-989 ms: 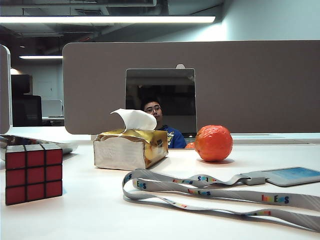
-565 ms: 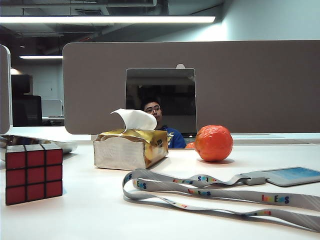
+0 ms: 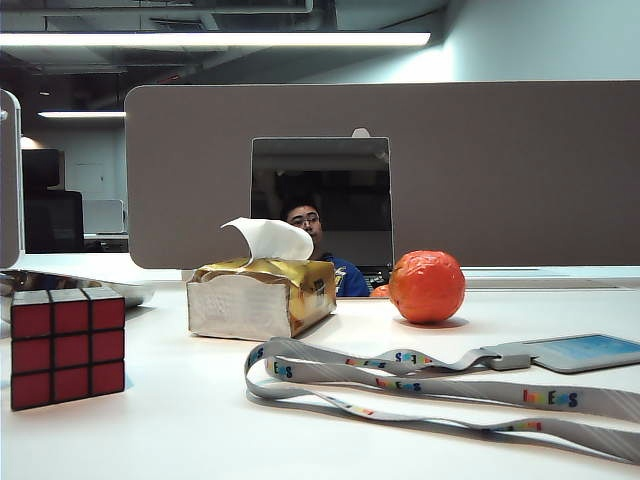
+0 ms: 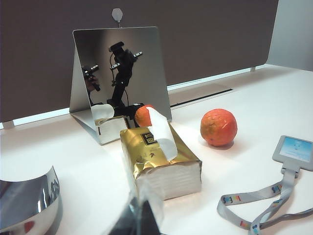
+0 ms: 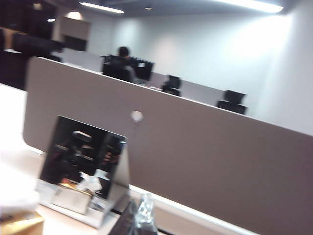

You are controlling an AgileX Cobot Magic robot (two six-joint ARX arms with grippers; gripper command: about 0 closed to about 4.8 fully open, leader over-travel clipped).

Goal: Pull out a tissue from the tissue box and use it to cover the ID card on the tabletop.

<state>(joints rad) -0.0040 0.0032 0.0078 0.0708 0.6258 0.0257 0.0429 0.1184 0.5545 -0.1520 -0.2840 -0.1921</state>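
two claws are to be told of, and neither is seen from the outside view. the left claw [image 4: 139,215] is seen only as a blurry tip low in its own wrist view, near the tissue box [image 4: 160,159]; how far open it is cannot be told. the right claw [image 5: 139,218] is pinched shut with nothing in it, and is pointed at the far wall. nearest on the tabletop [image 3: 180,420] the lanyard [image 3: 420,385] is laid, with the id card [image 3: 585,351] bare at its end. farther back the tissue [image 3: 270,238] is stuck up from the gold box. no step looks begun; next, the tissue must be pinched and pulled up.
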